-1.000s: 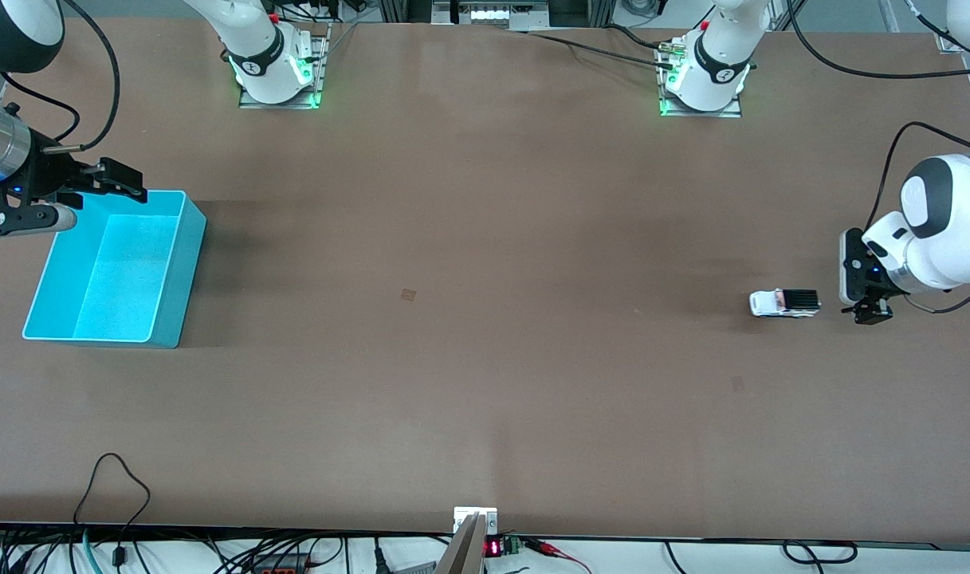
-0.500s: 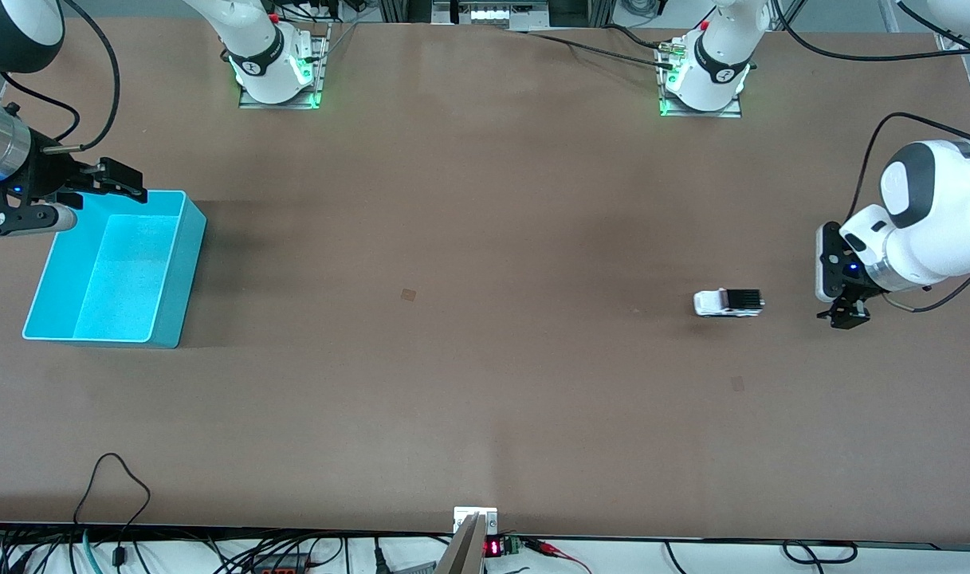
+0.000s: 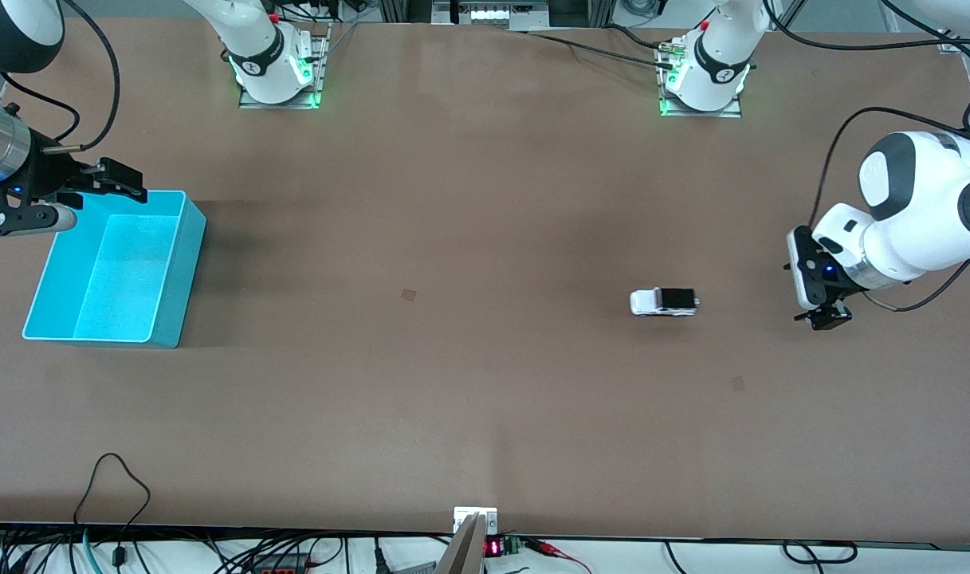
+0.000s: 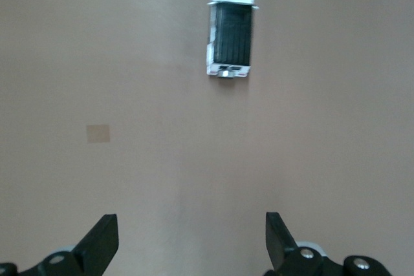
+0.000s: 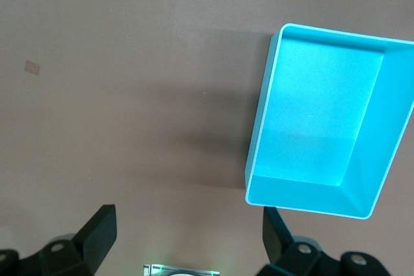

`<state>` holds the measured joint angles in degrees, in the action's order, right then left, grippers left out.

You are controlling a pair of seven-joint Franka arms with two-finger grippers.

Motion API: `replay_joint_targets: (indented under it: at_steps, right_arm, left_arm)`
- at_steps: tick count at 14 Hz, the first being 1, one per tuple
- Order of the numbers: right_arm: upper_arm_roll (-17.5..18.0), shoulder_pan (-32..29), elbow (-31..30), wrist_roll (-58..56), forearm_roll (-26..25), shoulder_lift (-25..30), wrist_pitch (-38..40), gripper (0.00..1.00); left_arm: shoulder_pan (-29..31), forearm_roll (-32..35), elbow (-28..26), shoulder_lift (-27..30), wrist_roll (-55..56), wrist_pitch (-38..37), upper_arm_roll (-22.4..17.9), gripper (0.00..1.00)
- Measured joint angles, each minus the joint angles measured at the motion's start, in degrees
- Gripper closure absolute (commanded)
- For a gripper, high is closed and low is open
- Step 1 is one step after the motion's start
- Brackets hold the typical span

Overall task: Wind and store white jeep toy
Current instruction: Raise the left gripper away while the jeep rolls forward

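Observation:
The white jeep toy (image 3: 664, 302) stands on its wheels on the brown table, toward the left arm's end, with nothing touching it. In the left wrist view the jeep (image 4: 231, 33) shows its black roof, well ahead of the fingers. My left gripper (image 3: 826, 319) hangs well above the table between the jeep and the table's end, open and empty (image 4: 191, 224). My right gripper (image 3: 106, 182) is over the farther rim of the turquoise bin (image 3: 188, 239), open with nothing in it (image 5: 187, 214). The bin (image 5: 259, 121) holds nothing.
A small tan patch (image 3: 407, 294) marks the table's middle, and another patch (image 3: 737, 383) lies nearer the front camera than the jeep. Both arm bases (image 3: 273, 76) (image 3: 704, 84) stand along the farther edge. Cables run along the nearer edge.
The jeep has rolled across the table toward the right arm's end. My left gripper has moved the same way after it, still open. The right arm has not moved.

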<state>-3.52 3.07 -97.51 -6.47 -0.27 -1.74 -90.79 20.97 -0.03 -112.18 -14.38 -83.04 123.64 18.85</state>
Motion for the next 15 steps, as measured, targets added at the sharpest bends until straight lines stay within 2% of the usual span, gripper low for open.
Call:
replay_joint_targets:
  at_steps: [9, 15]
  right_arm:
    - [0.0, -1.0, 0.0, 0.0, 0.0, -0.8, 0.3, 0.0]
    - [0.0, -1.0, 0.0, 0.0, 0.0, -1.5, 0.4, 0.0]
  left_arm:
    - [-4.4, -1.2, 0.9, 4.0, 47.6, 0.0, 0.0, 0.0]
    - [-4.7, -1.2, 5.8, 5.3, 62.4, 0.0, -1.8, 0.0]
